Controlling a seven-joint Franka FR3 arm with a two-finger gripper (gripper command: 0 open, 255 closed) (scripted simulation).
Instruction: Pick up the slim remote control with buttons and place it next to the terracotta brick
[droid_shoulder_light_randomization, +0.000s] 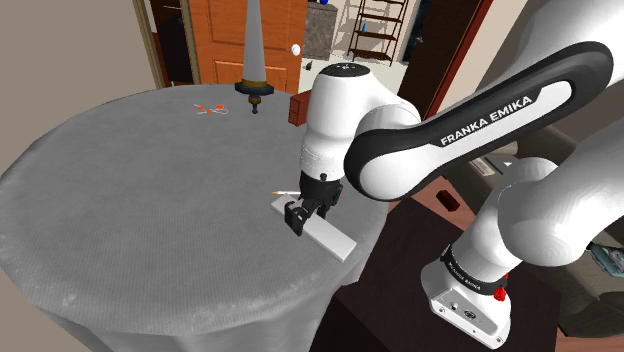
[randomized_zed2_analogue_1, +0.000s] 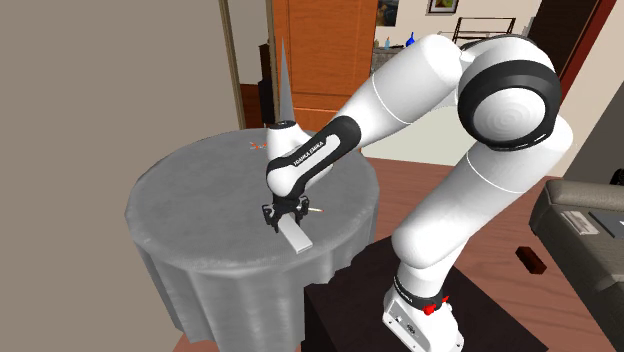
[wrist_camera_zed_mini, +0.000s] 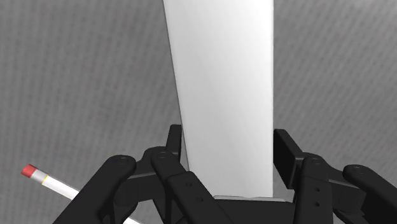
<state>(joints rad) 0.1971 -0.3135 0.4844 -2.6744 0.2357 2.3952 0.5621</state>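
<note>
The claw (wrist_camera_zed_mini: 228, 143) points straight down from a sharply bent wrist. Its black fingers (wrist_camera_zed_mini: 175, 141) are clenched on the two long edges of the remote control (wrist_camera_zed_mini: 222, 76), near one end. The remote control is a plain white, flat, narrow slab with no buttons drawn, and it lies flat on the table (wrist_camera_zed_mini: 83, 76).

Just beside the remote control's gripped end lies a thin white pencil (wrist_camera_zed_mini: 38, 178) with a red tip and a yellow band. It is clear of the fingers.

In the shoulder view the remote control's free end lies close to the rim of the table (droid_shoulder_light_randomization: 150, 180) on the side of the dark stand (droid_shoulder_light_randomization: 400, 290). The arm's elbow arches high above it. The table is round, under a grey, finely woven cloth that hangs in folds. Beyond the remote control a broad stretch of cloth lies open.

Well beyond the remote control, near the far rim, a reddish-brown terracotta brick (droid_shoulder_light_randomization: 298, 108) sits partly behind the arm. Near it stand a tall grey cone (droid_shoulder_light_randomization: 254, 50) on a dark base and a small orange object (droid_shoulder_light_randomization: 210, 108).
</note>
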